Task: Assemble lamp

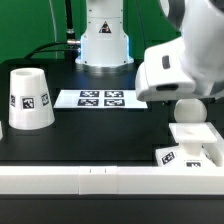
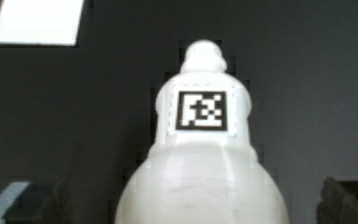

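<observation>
Worktop [image 1: 100,135], black, with the lamp's three white parts still separate. The shade [image 1: 28,98] stands wide end down near the edge on the exterior view's left, well apart from the other parts. The marker board [image 1: 100,98] lies mid-worktop toward the back edge. The arm [image 1: 175,65] reaches over the front corner on the exterior view's right, where the base [image 1: 195,140] lies flat. The bulb [image 1: 190,110] shows its round head just behind the base and directly beneath the arm; it lies on its side on the worktop. The gripper [image 2: 179,200] straddles the bulb with jaws spread wide. Each finger [image 2: 350,198] stands clear of the white body, with dark worktop between them, so nothing is held. The step in hand is judged to be taking hold of the bulb. It appears roughly centred between the fingers, so an even closure should meet both sides together. Contact is better taken on the broad body than on the narrow neck carrying the tag [image 2: 201,108], since smooth rounded plastic may slip out of an off-centre pinch. Slow closing and a straight lift would help avoid nudging the nearby base and keep the bulb's axis true for seating.
</observation>
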Robot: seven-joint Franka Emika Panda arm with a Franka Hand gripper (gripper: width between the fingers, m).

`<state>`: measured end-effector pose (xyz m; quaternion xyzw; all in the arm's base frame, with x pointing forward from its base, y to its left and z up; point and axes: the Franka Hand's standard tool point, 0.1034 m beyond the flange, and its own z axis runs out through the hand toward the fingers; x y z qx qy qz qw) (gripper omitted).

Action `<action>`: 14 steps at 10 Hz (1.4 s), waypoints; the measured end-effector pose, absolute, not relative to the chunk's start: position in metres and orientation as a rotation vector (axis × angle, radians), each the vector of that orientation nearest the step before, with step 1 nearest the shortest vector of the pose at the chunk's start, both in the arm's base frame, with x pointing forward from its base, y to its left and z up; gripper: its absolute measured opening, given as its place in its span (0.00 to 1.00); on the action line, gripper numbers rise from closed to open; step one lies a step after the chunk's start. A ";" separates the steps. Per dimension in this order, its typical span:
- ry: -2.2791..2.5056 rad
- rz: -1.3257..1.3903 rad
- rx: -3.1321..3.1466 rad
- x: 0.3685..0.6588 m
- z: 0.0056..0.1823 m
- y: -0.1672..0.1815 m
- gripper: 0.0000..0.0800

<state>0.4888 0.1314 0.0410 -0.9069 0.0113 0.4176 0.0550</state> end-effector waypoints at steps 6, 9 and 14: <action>0.006 1.522 -2.625 0.479 0.030 0.130 0.87; 0.006 1.522 -2.625 0.479 0.030 0.130 0.87; 0.006 1.522 -2.625 0.479 0.030 0.130 0.69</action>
